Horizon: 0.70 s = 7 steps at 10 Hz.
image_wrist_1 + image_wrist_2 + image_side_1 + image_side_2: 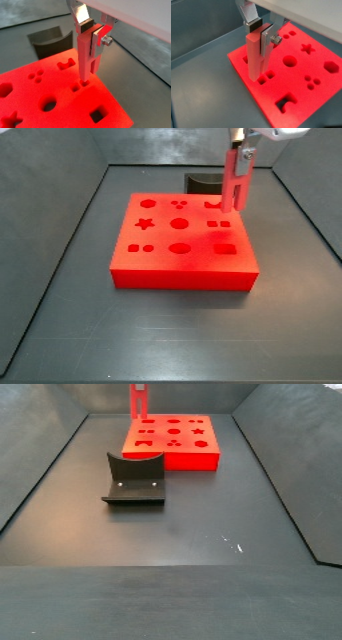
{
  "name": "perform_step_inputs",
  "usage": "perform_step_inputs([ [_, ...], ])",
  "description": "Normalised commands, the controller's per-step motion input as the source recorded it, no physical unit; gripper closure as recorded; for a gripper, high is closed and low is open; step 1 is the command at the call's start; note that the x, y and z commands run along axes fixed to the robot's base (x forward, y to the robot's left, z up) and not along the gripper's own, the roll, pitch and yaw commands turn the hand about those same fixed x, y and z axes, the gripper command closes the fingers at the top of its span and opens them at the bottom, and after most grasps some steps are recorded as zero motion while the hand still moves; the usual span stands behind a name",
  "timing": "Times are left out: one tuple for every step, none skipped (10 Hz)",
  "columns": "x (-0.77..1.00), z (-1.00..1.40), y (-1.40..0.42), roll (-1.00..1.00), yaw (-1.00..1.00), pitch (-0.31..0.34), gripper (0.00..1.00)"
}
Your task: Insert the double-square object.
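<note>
My gripper (91, 34) is shut on the double-square object (85, 60), a long slim red peg held upright by its upper end. It also shows in the other wrist view (256, 57). The peg's lower end hangs close over the big flat red block (60, 107), right by the small double-square hole (77, 87) near the block's edge. I cannot tell whether the tip touches the block. In both side views the peg (238, 180) (138, 402) stands over one edge of the block (181, 273) (187, 460), with the gripper (241, 146) at its top.
A dark grey curved piece (134, 480) stands on the floor beside the block; it also shows in a wrist view (50, 42) and a side view (205, 180). Dark walls enclose the floor on all sides. The block carries several other shaped holes.
</note>
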Motion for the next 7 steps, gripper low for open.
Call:
perform_step_inputs([
  [0.0,0.0,0.09,0.05,-0.84,0.16,1.0],
  [0.0,0.0,0.07,0.04,-0.79,0.231,1.0],
  [0.0,-0.29,0.04,0.0,-0.77,0.239,1.0],
  [-0.11,-0.36,0.0,0.0,-0.55,0.191,1.0],
  [-0.17,-0.33,0.0,0.0,-0.37,0.114,1.0],
  [0.0,-0.15,-0.05,0.07,-0.23,0.17,1.0],
  [0.0,-0.17,-0.01,0.03,-0.19,0.18,1.0],
])
